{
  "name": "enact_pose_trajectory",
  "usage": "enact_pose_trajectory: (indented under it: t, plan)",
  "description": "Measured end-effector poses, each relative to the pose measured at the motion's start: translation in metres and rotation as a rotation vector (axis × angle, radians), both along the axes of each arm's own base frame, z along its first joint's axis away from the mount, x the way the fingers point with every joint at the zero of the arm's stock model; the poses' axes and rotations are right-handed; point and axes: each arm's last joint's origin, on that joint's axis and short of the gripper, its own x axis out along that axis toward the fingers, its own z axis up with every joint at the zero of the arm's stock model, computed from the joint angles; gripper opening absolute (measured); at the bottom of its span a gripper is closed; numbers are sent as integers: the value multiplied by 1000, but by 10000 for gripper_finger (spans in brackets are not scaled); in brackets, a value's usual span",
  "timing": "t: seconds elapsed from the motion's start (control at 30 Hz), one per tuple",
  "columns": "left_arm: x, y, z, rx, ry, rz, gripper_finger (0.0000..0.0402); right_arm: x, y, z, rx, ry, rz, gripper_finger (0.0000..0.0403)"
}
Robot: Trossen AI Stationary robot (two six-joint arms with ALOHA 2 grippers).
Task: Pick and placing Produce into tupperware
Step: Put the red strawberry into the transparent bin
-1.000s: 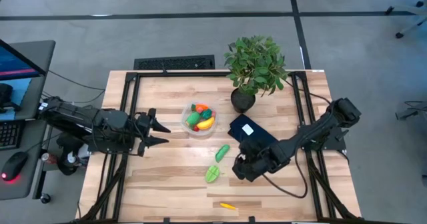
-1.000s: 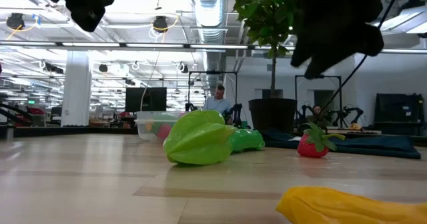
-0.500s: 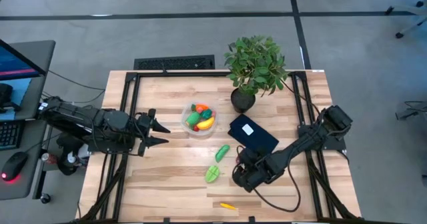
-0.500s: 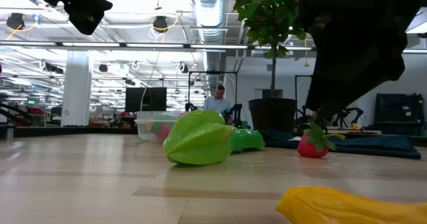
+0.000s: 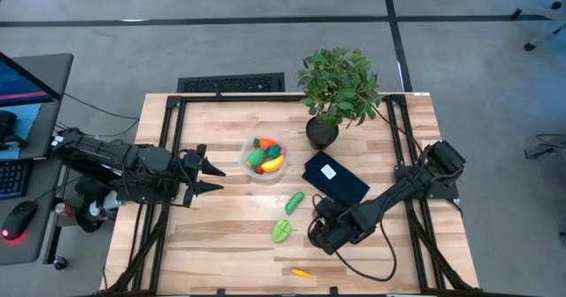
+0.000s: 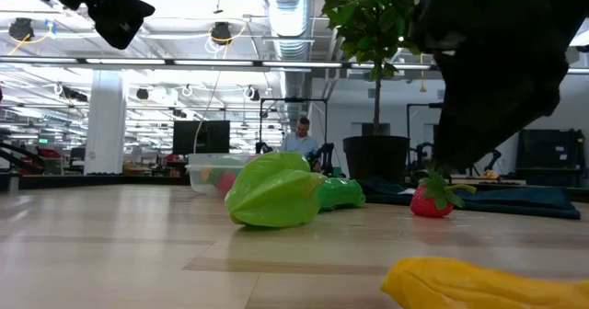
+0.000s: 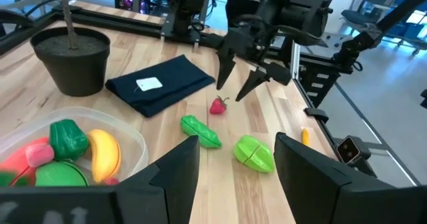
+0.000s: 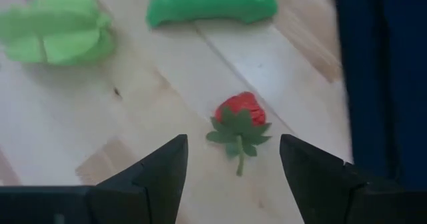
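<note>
Right gripper (image 8: 230,159) poised above a strawberry (image 8: 239,123), fingers spread wide and holding nothing.

The strawberry lies on the table (image 5: 221,235) at 6 o'clock of the dark blue cloth (image 5: 340,182), with the cucumber (image 5: 294,201) and star fruit (image 5: 282,231) nearby. The tupperware (image 5: 264,159), at 10 o'clock of the cucumber, holds several pieces. Left gripper (image 5: 212,175) waits open and empty at 9 o'clock of the tupperware.
</note>
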Motion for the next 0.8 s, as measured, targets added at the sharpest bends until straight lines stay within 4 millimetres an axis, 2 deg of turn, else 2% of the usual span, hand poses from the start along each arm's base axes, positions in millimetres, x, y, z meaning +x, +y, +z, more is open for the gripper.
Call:
enact_pose_trajectory:
  t: [0.17, 0.33, 0.8]
  plan:
    - [0, 0, -1, 4, 13, 0, 183, 7, 3, -4, -7, -22, 81, 232]
    - [0, 0, -2, 9, 18, -1, 183, 9, -2, -10, -21, 3, 55, 232]
    - [-1, 0, -3, 13, 32, -1, 183, 17, -18, -10, -24, 18, 17, 232]
